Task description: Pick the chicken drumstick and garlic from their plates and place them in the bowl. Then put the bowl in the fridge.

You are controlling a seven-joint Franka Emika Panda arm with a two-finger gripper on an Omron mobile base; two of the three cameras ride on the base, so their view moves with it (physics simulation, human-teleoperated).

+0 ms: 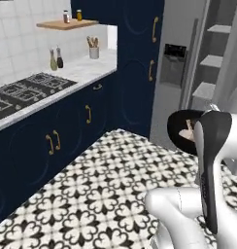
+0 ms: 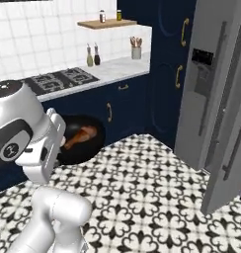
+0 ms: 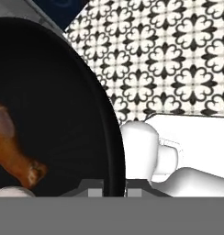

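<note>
The black bowl (image 3: 54, 78) hangs above the patterned floor, and my gripper (image 3: 114, 188) is shut on its rim, one fingertip on each side. Inside it lies the reddish-brown chicken drumstick (image 3: 13, 147), with a pale sliver of the garlic (image 3: 10, 191) just below it. From the base, the bowl (image 1: 181, 127) shows beside my arm, and the bowl (image 2: 85, 146) carries the drumstick (image 2: 81, 135). The grey fridge (image 2: 211, 74) stands to the right with its door swung open. White inner shelves (image 1: 211, 61) show past the dispenser panel (image 1: 174, 52). The plates are out of view.
Navy cabinets (image 1: 135, 63) with brass handles flank the fridge on the left. A marble counter (image 1: 81, 73) with a black stove (image 1: 28, 87), bottles and a utensil cup runs along the left wall. The open fridge door (image 2: 231, 148) juts into the floor at right.
</note>
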